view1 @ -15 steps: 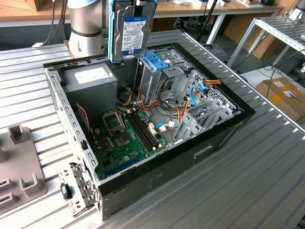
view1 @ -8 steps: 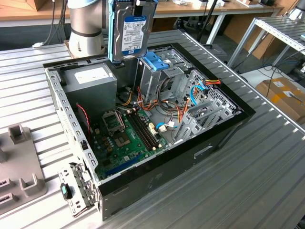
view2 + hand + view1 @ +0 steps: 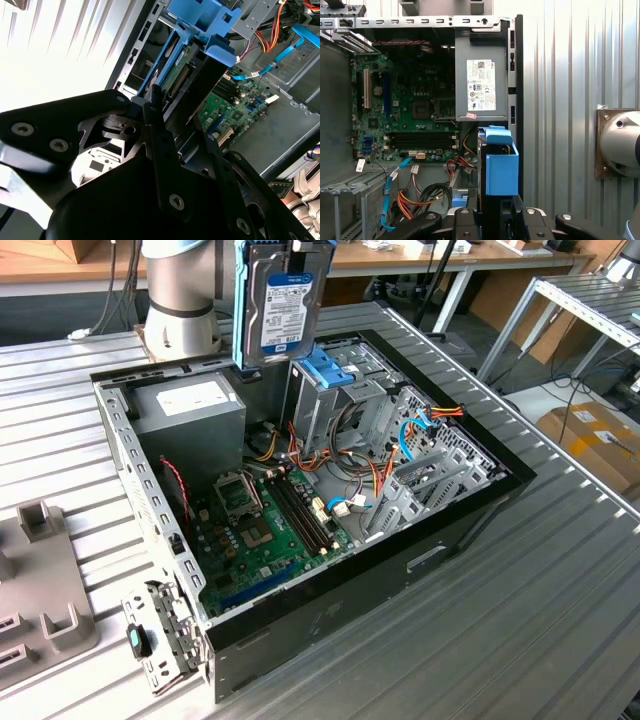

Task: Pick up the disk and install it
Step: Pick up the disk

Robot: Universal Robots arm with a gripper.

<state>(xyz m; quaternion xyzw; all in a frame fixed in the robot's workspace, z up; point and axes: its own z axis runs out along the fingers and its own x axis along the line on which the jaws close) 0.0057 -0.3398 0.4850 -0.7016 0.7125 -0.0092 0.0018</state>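
One disk [image 3: 285,300], gripped: my fingers [image 3: 159,135] are clenched on its upper end and carry it on edge, label toward the camera, at top centre of the exterior view. It hangs just above the blue latch [image 3: 325,368] that tops the drive cage [image 3: 318,415] inside the open computer case [image 3: 470,515]; can't tell if there's a gap between them. Grey power supply box [image 3: 190,405] sits at frame left of the cage, motherboard [image 3: 262,525] lower centre, case on the ribbed surface [image 3: 500,640]. In the second wrist view the disk's board side and one light blue rail [image 3: 161,60] run from my fingers toward the latch. Step, as I judge it: pickup done, install in hand, disk not yet in the cage. Seating it likely calls for squaring the rails with the cage's guides and keeping off the latch and loose cables [image 3: 350,495]; a skewed entry could jam.
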